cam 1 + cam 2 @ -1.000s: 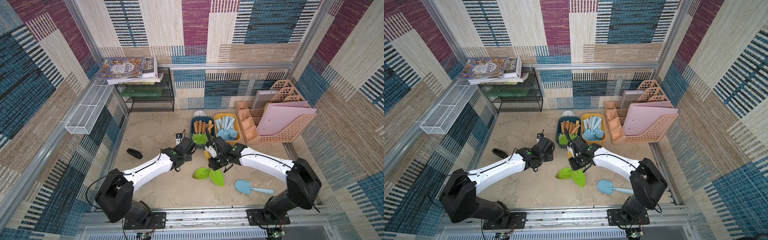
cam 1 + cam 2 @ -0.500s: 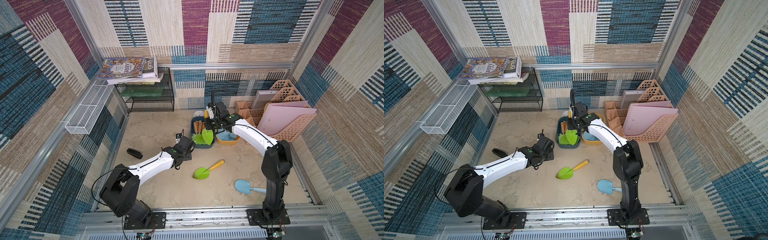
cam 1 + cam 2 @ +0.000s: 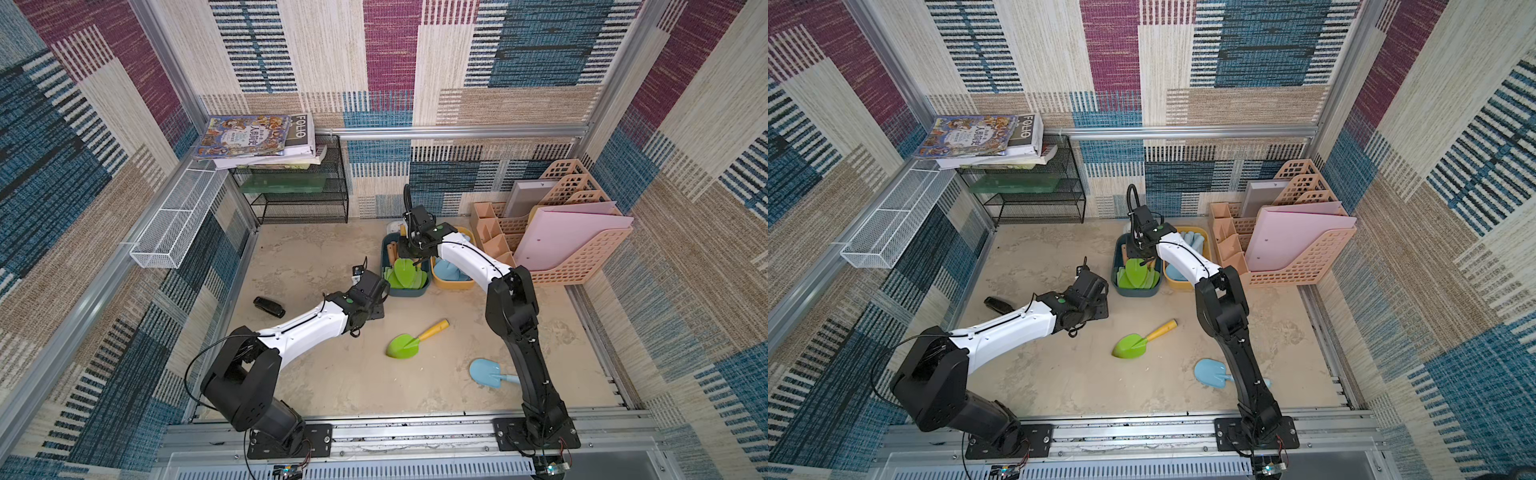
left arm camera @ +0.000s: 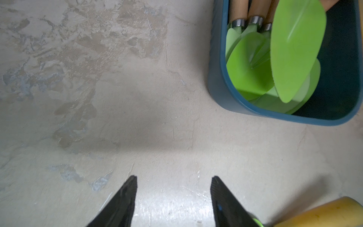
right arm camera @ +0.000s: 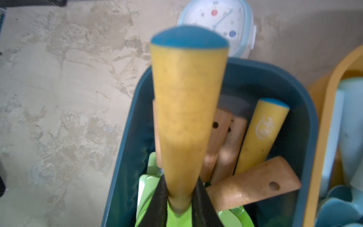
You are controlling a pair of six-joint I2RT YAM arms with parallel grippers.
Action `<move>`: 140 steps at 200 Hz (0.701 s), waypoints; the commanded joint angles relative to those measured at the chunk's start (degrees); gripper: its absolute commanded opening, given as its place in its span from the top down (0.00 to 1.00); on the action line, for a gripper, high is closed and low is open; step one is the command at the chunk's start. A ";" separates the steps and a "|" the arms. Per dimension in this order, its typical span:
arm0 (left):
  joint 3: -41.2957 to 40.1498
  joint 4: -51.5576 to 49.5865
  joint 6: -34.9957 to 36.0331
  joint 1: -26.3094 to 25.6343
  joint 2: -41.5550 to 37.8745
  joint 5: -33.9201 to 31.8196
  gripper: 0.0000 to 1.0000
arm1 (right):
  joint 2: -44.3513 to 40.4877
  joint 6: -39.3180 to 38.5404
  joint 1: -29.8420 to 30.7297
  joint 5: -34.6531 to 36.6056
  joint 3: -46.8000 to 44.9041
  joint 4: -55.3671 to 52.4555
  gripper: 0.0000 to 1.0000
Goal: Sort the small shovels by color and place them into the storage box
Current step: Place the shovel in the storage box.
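My right gripper [image 5: 180, 188] is pinched narrow on a lime-green plastic shovel with a tapered yellow handle [image 5: 186, 118]. It grips the thin neck where handle meets blade and hangs the shovel over the dark teal plastic storage box [image 3: 385, 291], at the far side of the beige mottled tabletop [image 3: 332, 374]. The shovel's long axis runs along the box's length, with the blue-capped handle end toward the far end and the blade tip toward the robot's base. That matches the green shovels with wooden and yellow handles [image 4: 249, 64] already lying inside. I judge it light and stiff, with a smooth handle that could slide, so the neck seems the surest hold. My left gripper [image 4: 173, 177] has its jaws apart and holds nothing, low over bare table near the box. Two shovels lie loose. A second green shovel with a yellow handle [image 3: 403, 345] lies diagonally mid-table, handle toward the far right. A pale blue plastic shovel [image 3: 484, 371] lies by the right arm's base, blade leftward, its handle passing behind the arm. The neighbouring yellow plastic box [image 3: 453, 286] holds pale blue shovels.
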 commanded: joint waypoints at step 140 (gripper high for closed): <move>-0.38 0.53 0.36 0.00 -2.17 -0.52 0.38 | -46.91 22.82 -2.24 8.78 -51.74 -6.24 0.49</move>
